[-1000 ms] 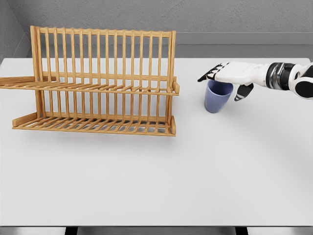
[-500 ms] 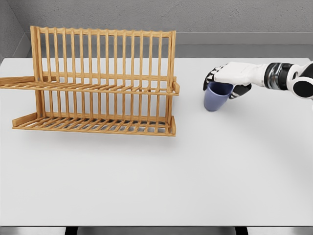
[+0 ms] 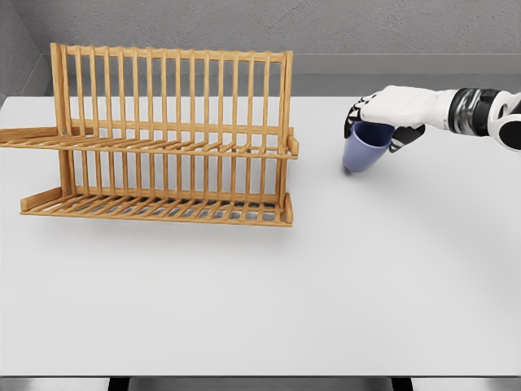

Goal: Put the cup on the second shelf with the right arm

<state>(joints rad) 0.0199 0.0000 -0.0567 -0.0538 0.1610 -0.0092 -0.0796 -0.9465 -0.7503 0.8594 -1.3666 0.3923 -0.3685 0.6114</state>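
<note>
A blue cup (image 3: 362, 152) hangs tilted just above the white table (image 3: 269, 293), to the right of the wooden rack. My right hand (image 3: 381, 116) reaches in from the right edge and is shut on the cup's rim from above, fingers curled around it. The wooden dish rack (image 3: 163, 138) stands at the left, with a lower shelf (image 3: 155, 208) near the table and a second, upper shelf (image 3: 155, 145) of slats. Both shelves hold nothing. The left arm does not show.
The rack's tall back rails (image 3: 171, 85) rise behind the upper shelf. A grey wall runs behind the table's far edge.
The right hand's fingers closed around the cup's rim. The cup has since risen off the table, tilting, and moved slightly up.
</note>
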